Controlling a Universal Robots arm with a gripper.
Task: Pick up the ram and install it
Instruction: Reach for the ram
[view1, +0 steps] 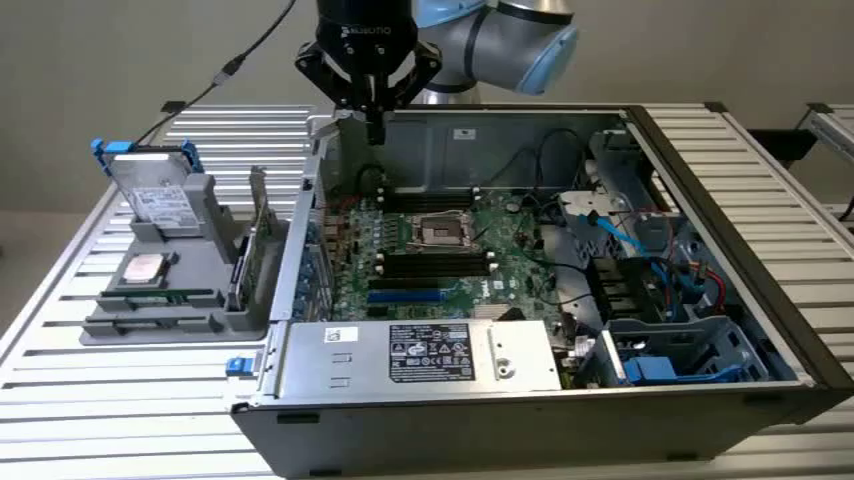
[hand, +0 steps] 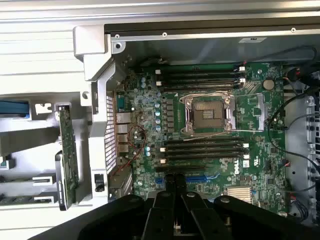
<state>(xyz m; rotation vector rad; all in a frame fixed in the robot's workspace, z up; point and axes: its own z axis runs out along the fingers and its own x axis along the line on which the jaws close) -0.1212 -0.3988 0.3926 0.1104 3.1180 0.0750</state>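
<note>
So, the gripper (view1: 378, 122) is pinched fully together with nothing between the fingers. In the wrist view the gripper (hand: 175, 179) shows the two tips pressed against each other. It hangs over the far corner of the open PC case (view1: 454, 150), on the exterior view's left, above the rear edge of the motherboard (view1: 514, 235).

As far as we can tell, the ram (view1: 167, 296) is that thin green strip sitting on edge in the grey parts fixture (view1: 134, 325), outside the case. It's below the hard drive (view1: 158, 195) as that view shows it. We'd call that a best guess, since it's a very slim sliver.

The relation that matters: from the gripper, the ram lies toward the exterior view's left and nearer that camera, on the other side of the case's rear wall. An upright expansion card (view1: 248, 255) stands between that wall and the ram. The two are well apart, nowhere near touching.

The stick's long axis runs roughly left to right in the exterior view. That's about the same way as the black memory slots (view1: 434, 262) on the board, and crosswise to the expansion card.
</note>
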